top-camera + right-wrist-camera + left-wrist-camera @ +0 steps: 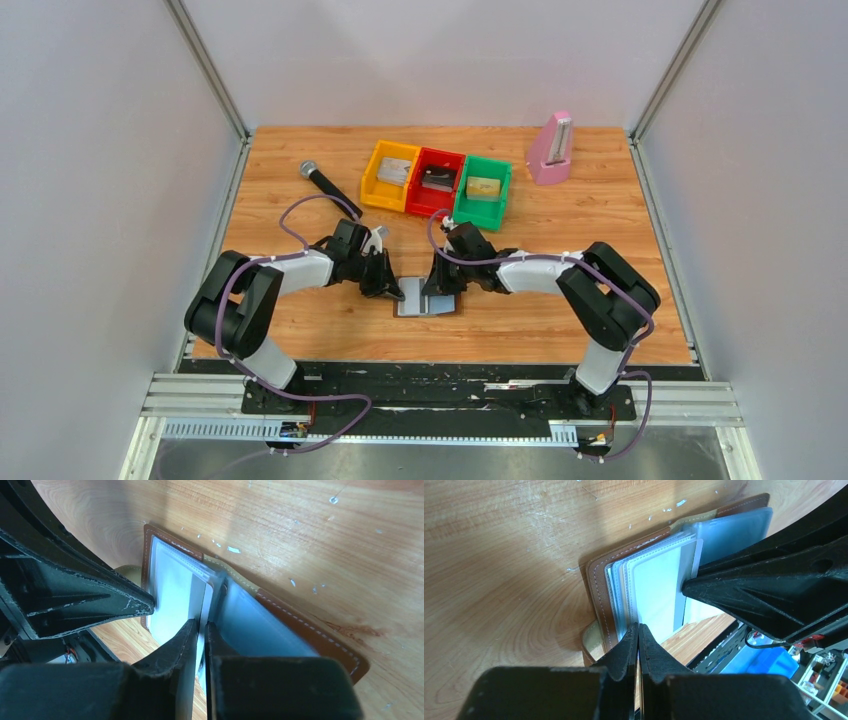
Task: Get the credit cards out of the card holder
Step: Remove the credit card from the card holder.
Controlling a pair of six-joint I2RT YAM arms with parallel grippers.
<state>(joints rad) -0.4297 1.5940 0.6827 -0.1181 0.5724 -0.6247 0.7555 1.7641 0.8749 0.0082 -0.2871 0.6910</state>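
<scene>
The card holder [425, 303] lies open on the wooden table, brown rim round silvery-blue panels and clear sleeves [651, 582]. My left gripper [639, 627] is shut, its tips resting on the near edge of the left panel's sleeves, with nothing visible between the jaws. My right gripper [202, 626] is shut on a thin pale grey sheet [202, 600] at the fold; I cannot tell whether it is a credit card or a sleeve. In the top view the left gripper [388, 288] and the right gripper [442, 287] flank the holder [310, 630].
Yellow [390, 175], red [435, 182] and green [483, 192] bins stand in a row behind the arms, each with something flat inside. A black microphone [330, 185] lies at their left. A pink metronome [551, 148] stands at the back right.
</scene>
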